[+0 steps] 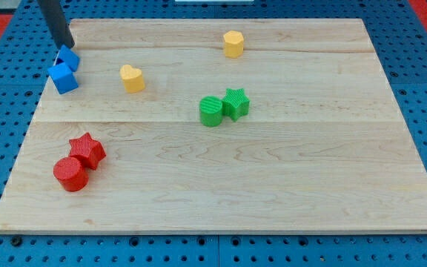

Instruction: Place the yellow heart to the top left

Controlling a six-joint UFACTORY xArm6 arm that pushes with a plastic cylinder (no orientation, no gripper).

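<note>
The yellow heart (132, 78) lies on the wooden board (273, 178) in its upper left part. My tip (67, 46) is at the board's top left corner, to the left of and above the heart and well apart from it. The tip is right above the upper of two blue blocks (69, 57); the lower blue cube (64, 77) sits just below it, near the left edge.
A yellow hexagonal block (233, 44) is near the view's top centre. A green cylinder (211, 111) and a green star (236, 102) touch near the middle. A red star (87, 150) and a red cylinder (71, 174) sit at the lower left.
</note>
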